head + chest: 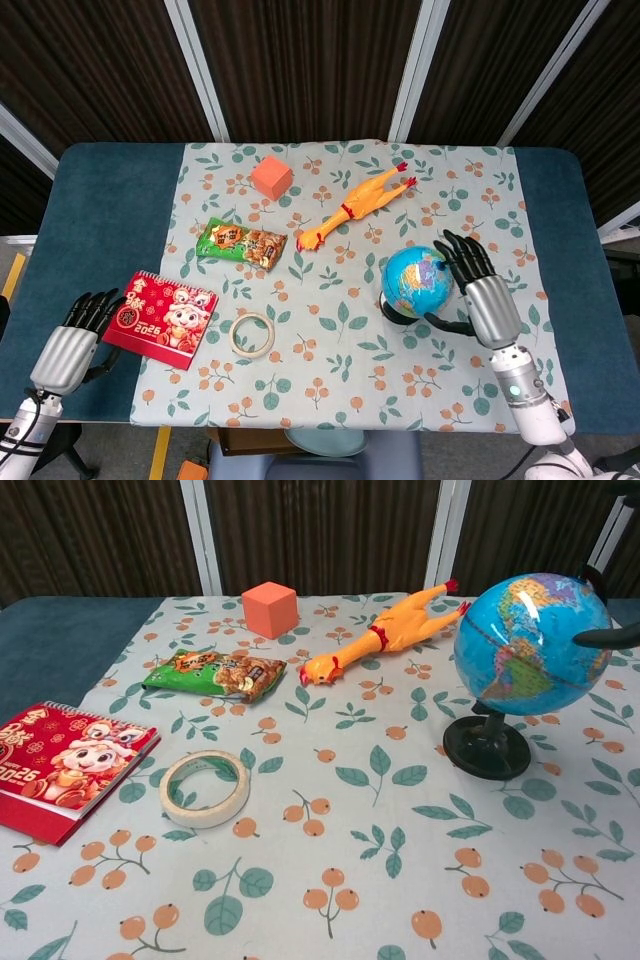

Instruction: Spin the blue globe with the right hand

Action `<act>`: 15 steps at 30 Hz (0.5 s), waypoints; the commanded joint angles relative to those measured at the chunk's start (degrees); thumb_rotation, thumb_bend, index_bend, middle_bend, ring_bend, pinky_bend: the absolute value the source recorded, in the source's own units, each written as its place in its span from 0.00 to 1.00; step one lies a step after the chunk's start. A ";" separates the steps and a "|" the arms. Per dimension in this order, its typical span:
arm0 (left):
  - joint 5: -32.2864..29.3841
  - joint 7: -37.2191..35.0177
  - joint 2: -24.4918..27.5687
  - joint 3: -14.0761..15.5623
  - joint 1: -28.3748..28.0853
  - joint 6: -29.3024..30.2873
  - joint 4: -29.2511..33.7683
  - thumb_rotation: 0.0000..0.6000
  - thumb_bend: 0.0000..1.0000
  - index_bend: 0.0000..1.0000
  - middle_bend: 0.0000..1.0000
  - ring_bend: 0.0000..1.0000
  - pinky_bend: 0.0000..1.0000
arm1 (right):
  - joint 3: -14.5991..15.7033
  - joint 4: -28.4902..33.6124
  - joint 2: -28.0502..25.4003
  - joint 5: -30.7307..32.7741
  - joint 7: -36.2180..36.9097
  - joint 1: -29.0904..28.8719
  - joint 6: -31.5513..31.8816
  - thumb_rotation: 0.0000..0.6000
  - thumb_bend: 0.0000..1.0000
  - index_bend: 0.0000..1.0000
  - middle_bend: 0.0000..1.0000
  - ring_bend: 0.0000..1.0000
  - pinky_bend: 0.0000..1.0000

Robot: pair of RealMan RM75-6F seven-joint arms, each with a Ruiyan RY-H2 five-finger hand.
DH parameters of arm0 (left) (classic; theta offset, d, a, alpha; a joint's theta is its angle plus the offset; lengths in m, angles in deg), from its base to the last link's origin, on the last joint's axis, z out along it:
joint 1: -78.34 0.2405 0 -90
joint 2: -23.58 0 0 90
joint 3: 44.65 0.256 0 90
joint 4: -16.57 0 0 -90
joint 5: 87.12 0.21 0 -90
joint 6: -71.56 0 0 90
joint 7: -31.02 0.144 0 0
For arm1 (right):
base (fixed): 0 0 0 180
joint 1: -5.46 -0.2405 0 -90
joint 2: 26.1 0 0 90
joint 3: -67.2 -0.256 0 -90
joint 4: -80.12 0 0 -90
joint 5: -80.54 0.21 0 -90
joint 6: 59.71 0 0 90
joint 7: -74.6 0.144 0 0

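Two hands are in my head view. My right hand (484, 291) sits just beside the blue globe (418, 281) on its right side, fingers spread apart and holding nothing, the thumb reaching in under the sphere; whether any fingertip touches it I cannot tell. In the chest view one dark fingertip (606, 636) shows at the globe's right edge. The globe stands upright on its dark round base (487, 747), on the right part of the floral tablecloth (330, 330). My left hand (74, 338) rests at the table's near left, fingers apart, just beside the red calendar (164, 317). Further in lie a tape roll (251, 334), a green snack packet (241, 243), a rubber chicken (355, 206) and an orange cube (271, 177).
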State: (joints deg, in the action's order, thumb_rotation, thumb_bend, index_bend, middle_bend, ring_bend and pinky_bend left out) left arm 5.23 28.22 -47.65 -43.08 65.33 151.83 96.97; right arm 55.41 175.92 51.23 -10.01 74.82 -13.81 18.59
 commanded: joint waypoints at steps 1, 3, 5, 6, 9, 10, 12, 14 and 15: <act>-0.20 0.55 -0.09 -0.13 -0.01 -0.04 0.10 1.00 0.44 0.03 0.00 0.00 0.00 | -0.50 -0.02 1.06 0.76 -1.21 -1.07 -0.83 1.00 0.00 0.00 0.00 0.00 0.00; -0.34 0.66 -0.09 -0.12 -0.02 -0.26 0.23 1.00 0.44 0.03 0.00 0.00 0.00 | -0.65 -0.36 1.80 1.04 -1.70 -1.63 -0.96 1.00 0.00 0.00 0.00 0.00 0.00; -0.44 0.79 -0.05 -0.13 -0.04 -0.39 0.32 1.00 0.44 0.03 0.00 0.00 0.00 | -0.86 -0.93 2.56 1.41 -1.81 -2.17 -1.07 1.00 0.00 0.00 0.00 0.00 0.00; -0.42 0.83 -0.03 -0.13 -0.06 -0.41 0.38 1.00 0.44 0.03 0.00 0.00 0.00 | -0.93 -1.10 2.80 1.73 -1.78 -2.39 -1.26 1.00 0.00 0.00 0.00 0.00 0.00; -0.46 0.90 0.05 -0.10 -0.03 -0.45 0.44 1.00 0.44 0.03 0.00 0.00 0.00 | -1.19 -1.22 3.21 3.04 -2.02 -2.92 -1.89 1.00 0.00 0.00 0.00 0.00 0.00; -0.49 0.86 0.06 -0.11 -0.03 -0.47 0.41 1.00 0.44 0.03 0.00 0.00 0.00 | -1.24 -1.31 3.28 3.25 -2.18 -3.02 -1.89 1.00 0.00 0.00 0.00 0.00 0.00; -0.58 0.81 0.13 -0.16 -0.04 -0.50 0.41 1.00 0.44 0.03 0.00 0.00 0.00 | -1.24 -1.60 3.44 3.51 -2.74 -3.21 -1.80 1.00 0.00 0.00 0.00 0.00 0.00; -0.72 0.69 0.18 -0.25 -0.12 -0.67 0.37 1.00 0.44 0.03 0.00 0.00 0.00 | -1.15 -1.79 3.44 3.95 -2.98 -3.34 -1.94 1.00 0.00 0.00 0.00 0.00 0.00; -0.73 0.68 0.20 -0.26 -0.16 -0.73 0.36 1.00 0.44 0.03 0.00 0.00 0.00 | -1.12 -1.82 3.37 4.18 -3.09 -3.36 -2.01 1.00 0.00 0.00 0.00 0.00 0.00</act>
State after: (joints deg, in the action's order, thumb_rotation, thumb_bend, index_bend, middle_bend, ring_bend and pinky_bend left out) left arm 4.51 28.91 -47.46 -43.34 65.18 151.09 97.33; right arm 54.26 174.17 54.62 -5.95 71.84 -17.12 16.65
